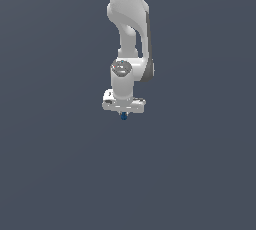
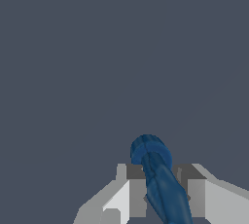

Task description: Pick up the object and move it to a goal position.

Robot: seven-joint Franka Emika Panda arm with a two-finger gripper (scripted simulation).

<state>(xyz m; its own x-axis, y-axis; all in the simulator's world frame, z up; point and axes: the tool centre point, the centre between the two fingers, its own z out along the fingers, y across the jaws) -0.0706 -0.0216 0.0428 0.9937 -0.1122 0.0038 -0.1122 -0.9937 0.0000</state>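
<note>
A plain, featureless dark grey-blue backdrop fills both views; only the arm and the object show against it.

a bare simulated scene, not a real room: a flat, even grey-blue backdrop fills both views, with a smooth white rendered robot arm and a blue object in it.

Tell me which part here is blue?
Only the object, a knobbly piece clamped in the gripper; the arm is white.
</note>
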